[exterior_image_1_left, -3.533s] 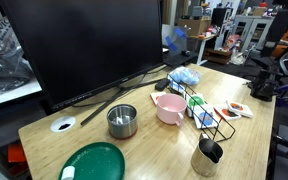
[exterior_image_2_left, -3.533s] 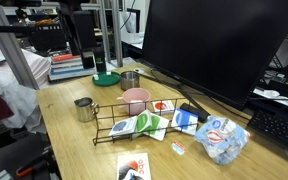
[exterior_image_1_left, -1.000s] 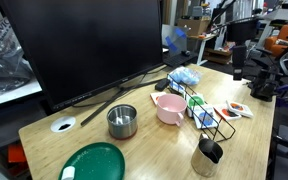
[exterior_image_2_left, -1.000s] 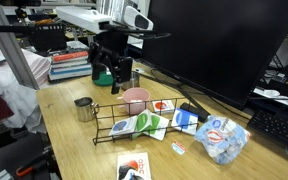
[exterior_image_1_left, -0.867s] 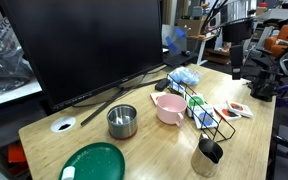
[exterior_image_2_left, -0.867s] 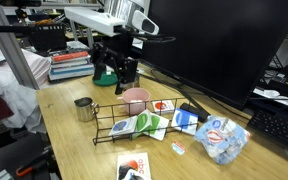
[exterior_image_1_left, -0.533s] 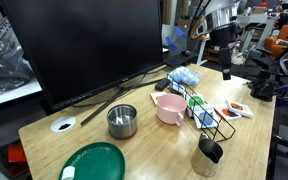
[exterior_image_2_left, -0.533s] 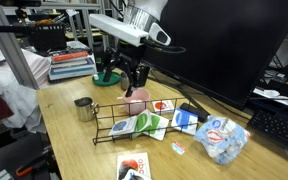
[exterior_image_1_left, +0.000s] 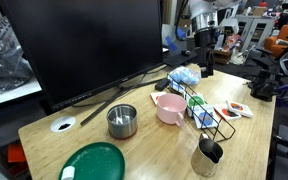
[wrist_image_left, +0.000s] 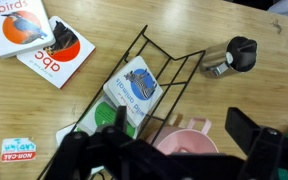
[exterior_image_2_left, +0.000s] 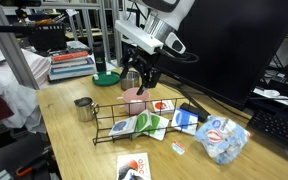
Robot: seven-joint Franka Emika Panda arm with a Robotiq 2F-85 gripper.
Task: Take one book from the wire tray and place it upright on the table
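The hand (exterior_image_2_left: 141,80) hovered above the wire tray just beside the pink bowl, its fingers (wrist_image_left: 79,150) spread wide and holding nothing. The green book (exterior_image_2_left: 124,125) leaned inside the wire tray among other booklets. The tray stood on the desk (exterior_image_2_left: 72,140).
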